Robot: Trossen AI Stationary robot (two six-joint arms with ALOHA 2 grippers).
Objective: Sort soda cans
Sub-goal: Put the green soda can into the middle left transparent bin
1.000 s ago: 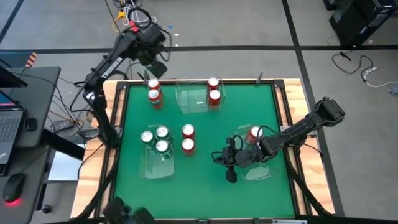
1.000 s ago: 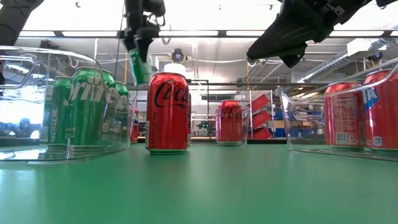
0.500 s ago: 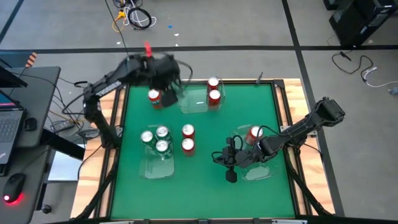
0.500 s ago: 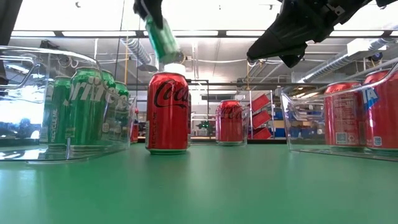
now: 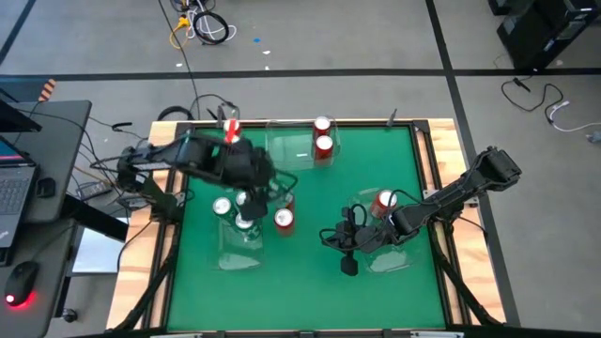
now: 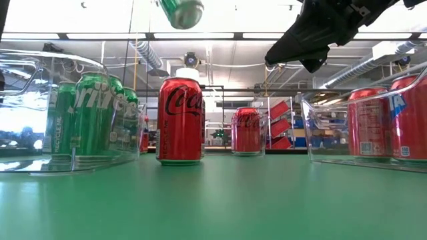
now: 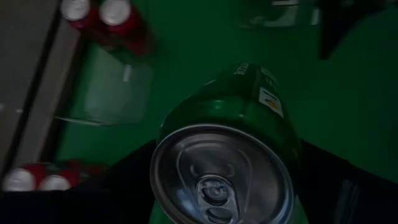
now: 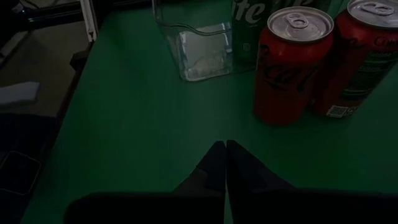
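Left pincer (image 7: pixel 227 205) grips my smooth green can (image 7: pixel 233 155), silver-topped, above green felt table (image 5: pixel 310 282); right pincer (image 8: pixel 222 155) pinched shut.

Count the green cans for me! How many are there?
4. Three green cans stand in the left tray; one is held up in the left gripper. The arm may hide more.

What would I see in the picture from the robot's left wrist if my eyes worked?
A green soda can fills the picture, gripped by the left gripper, with its silver top facing you. Behind it lies the green table, with a clear tray holding two red cans.
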